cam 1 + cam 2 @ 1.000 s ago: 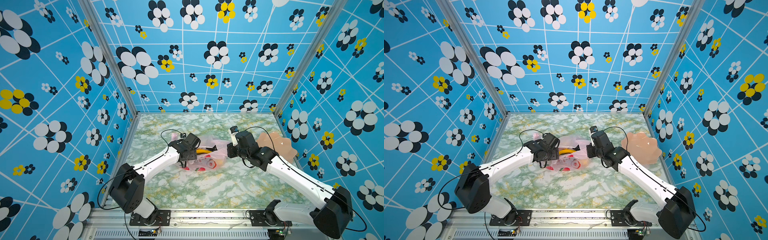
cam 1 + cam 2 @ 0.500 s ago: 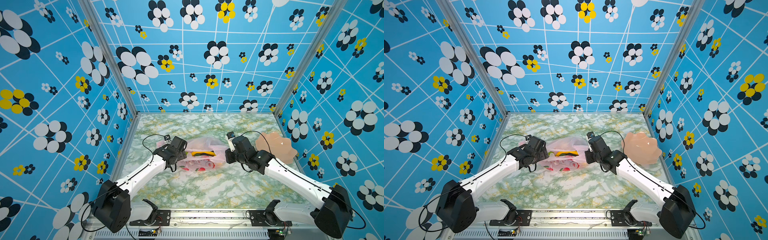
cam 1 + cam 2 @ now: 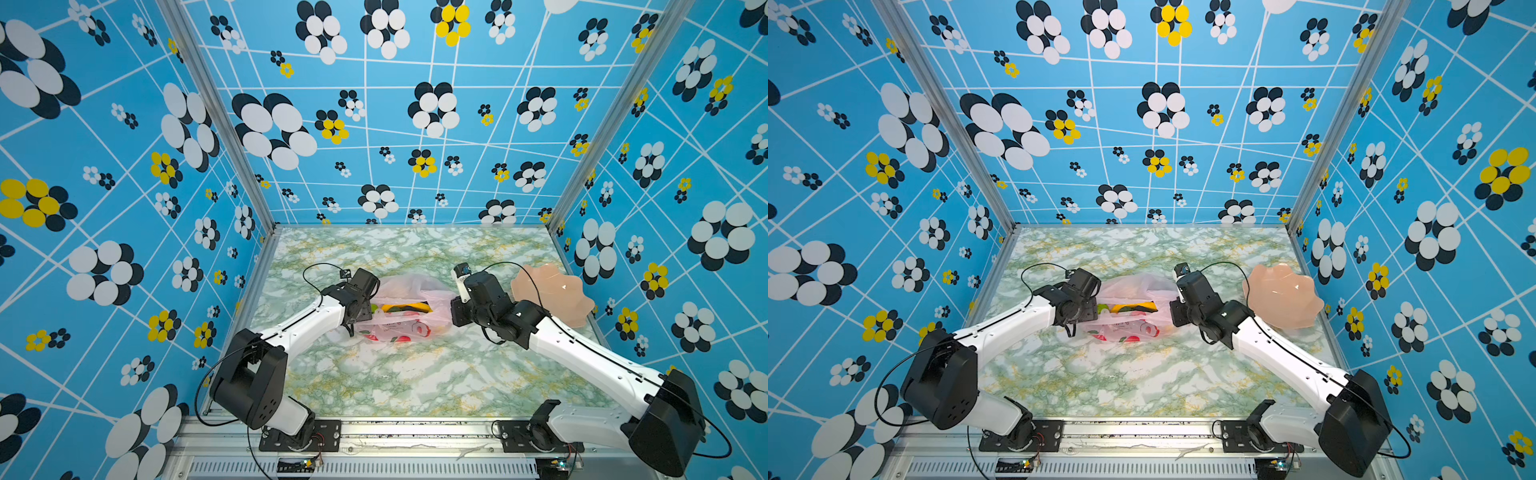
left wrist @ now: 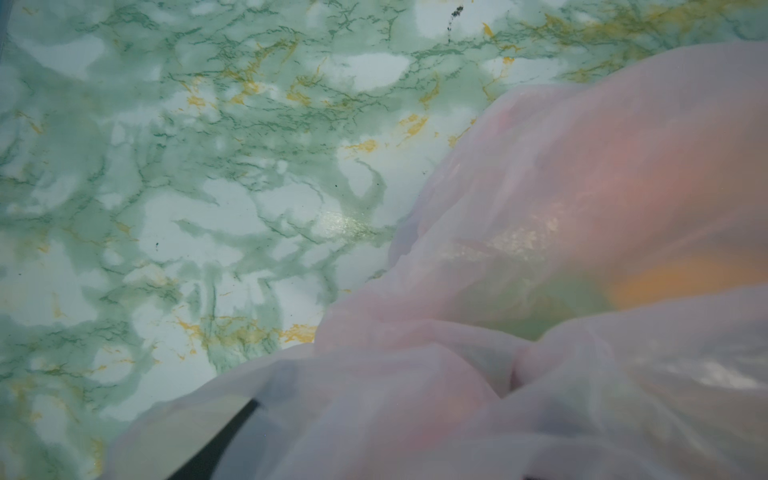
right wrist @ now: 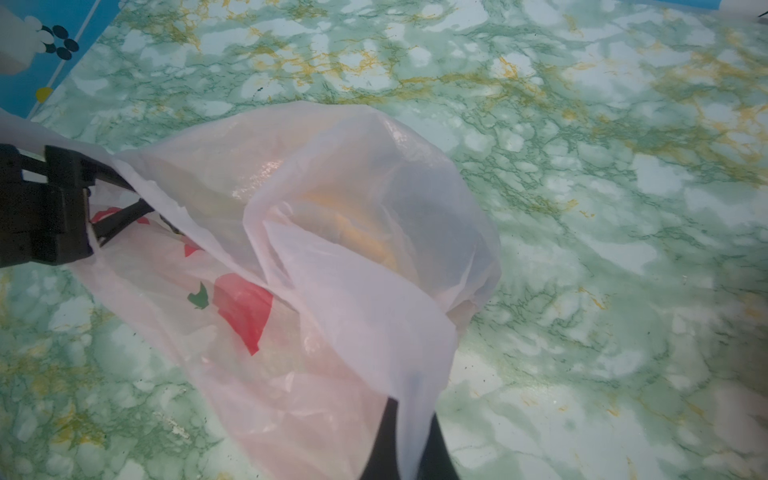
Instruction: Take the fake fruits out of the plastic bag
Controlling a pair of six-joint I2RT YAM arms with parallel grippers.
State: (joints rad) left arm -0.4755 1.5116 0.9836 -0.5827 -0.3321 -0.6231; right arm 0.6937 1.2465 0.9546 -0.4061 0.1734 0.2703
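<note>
The right gripper [image 5: 411, 440] is pressed together, its two dark fingers [image 5: 382, 440] pinching a fold of the rim of the thin, translucent pink plastic bag [image 5: 332, 187] with red fruit prints. At the bag's opposite end, the left gripper [image 5: 141, 199] has its fingers standing apart, with the bag's rim draped over them. In both top views the plastic bag [image 3: 409, 291] [image 3: 1129, 291] lies on the green marbled tabletop [image 3: 395, 374], stretched between the two grippers with its mouth gaping. The small plastic fake fruits [image 3: 399, 308] are inside it, and yellow and green ones show through the opening. A peach-coloured scalloped bowl [image 3: 552, 299] sits on the tabletop just beyond the right gripper, apart from the bag.
</note>
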